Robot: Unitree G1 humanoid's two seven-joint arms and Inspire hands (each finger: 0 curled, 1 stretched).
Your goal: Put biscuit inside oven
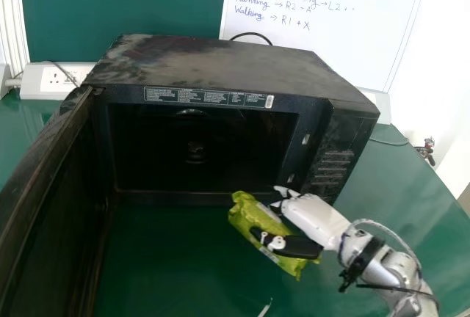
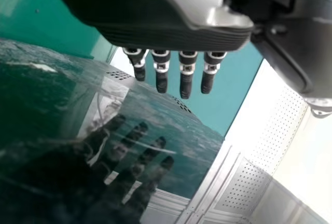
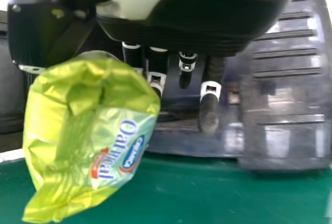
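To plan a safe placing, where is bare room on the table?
Bare table: between open door and biscuit packet, before the oven; also right of the oven. Crowded: before the opening's lower right corner, with packet and right hand.

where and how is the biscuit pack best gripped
Probably round its middle, coming from the right as the right hand does, thumb and fingers on opposite long sides: the pack is longer than wide and slants, and its crumpled wrapper ends look too floppy to hold well.
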